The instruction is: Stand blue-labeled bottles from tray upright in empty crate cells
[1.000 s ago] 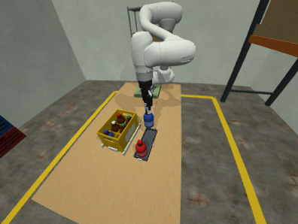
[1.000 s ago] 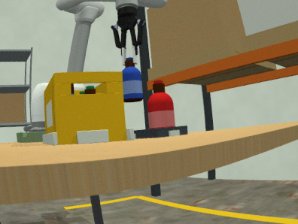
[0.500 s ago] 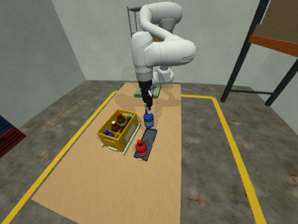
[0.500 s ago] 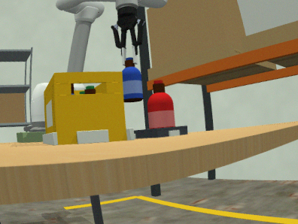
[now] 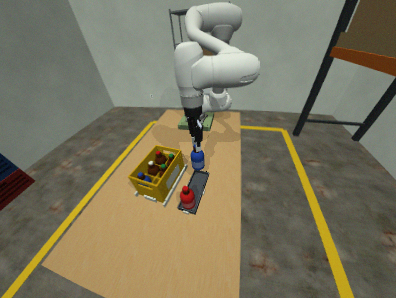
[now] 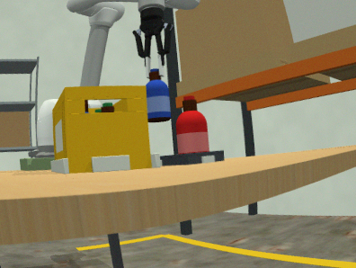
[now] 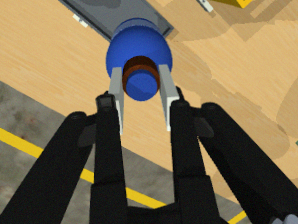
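Observation:
My gripper (image 5: 197, 145) (image 6: 153, 67) (image 7: 140, 79) is shut on the cap of a blue-labeled bottle (image 5: 198, 160) (image 6: 157, 101) (image 7: 139, 48). The bottle hangs upright, lifted clear above the far end of the dark tray (image 5: 199, 181) (image 6: 215, 156). A red-labeled bottle (image 5: 187, 197) (image 6: 192, 126) stands upright at the tray's near end. The yellow crate (image 5: 146, 188) (image 6: 103, 135) stands left of the tray and holds several bottles with brown bodies and mixed caps (image 5: 160, 160).
The crate and tray rest on a long wooden table (image 5: 150, 240) (image 6: 135, 198) bordered by yellow floor lines (image 5: 310, 195). The robot base (image 5: 195, 120) stands at the table's far end. A shelf rack (image 5: 360, 55) (image 6: 270, 76) stands to the right.

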`<state>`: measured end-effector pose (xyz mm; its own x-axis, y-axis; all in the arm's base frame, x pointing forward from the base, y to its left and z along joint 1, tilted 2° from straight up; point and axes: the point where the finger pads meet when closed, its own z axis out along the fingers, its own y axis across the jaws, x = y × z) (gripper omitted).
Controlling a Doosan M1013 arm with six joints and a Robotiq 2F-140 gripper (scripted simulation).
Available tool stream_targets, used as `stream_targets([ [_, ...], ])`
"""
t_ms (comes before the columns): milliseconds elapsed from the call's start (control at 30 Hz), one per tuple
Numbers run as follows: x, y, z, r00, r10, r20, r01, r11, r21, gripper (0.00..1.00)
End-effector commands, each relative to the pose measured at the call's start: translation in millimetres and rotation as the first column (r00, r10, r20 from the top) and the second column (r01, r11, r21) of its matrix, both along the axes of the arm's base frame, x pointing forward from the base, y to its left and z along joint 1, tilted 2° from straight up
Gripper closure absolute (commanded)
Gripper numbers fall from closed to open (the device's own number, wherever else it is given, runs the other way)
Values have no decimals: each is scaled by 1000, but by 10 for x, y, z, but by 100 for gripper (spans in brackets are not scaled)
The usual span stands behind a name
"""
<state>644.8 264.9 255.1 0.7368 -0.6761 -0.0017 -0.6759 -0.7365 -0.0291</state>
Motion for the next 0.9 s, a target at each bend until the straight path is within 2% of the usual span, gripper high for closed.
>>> stream_targets([
  [0,0,0,7,1000,0,0,0,1000,0,100],
  [867,-4,-5,199,1000,0,0,0,1000,0,100],
])
